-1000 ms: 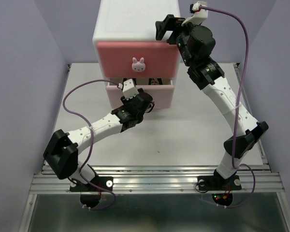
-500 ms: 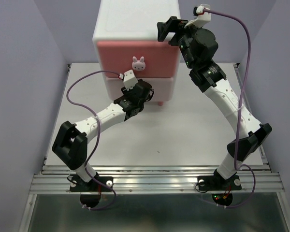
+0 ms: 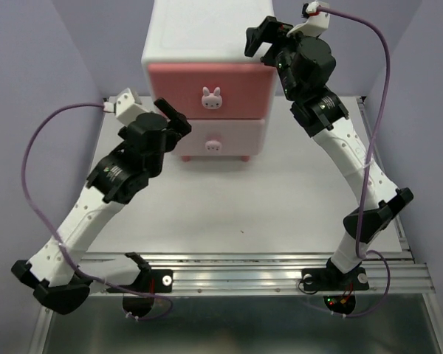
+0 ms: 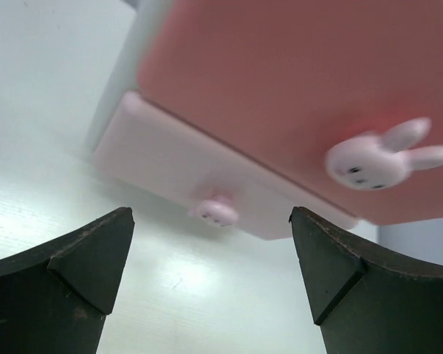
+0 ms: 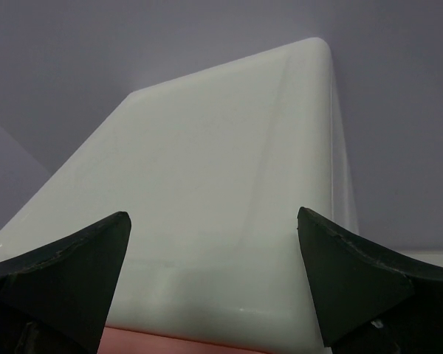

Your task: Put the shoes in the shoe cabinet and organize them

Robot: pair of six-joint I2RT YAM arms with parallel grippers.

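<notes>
Now upright shoe cabinet (image 3: 207,37), seemingly closed, facing near table (image 3: 280,214) edge; left claw (image 4: 210,217), right claw (image 5: 212,215) apart.

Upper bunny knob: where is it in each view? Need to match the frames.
Top external: upper bunny knob sits upper middle of the frame, centred on the upper drawer front.
Left wrist: right of centre, on the same darker pink front.
Right wrist: not in view, only the cabinet top.
Shared landmark: the upper drawer front, a pink sliver at the right wrist's bottom edge.
</notes>
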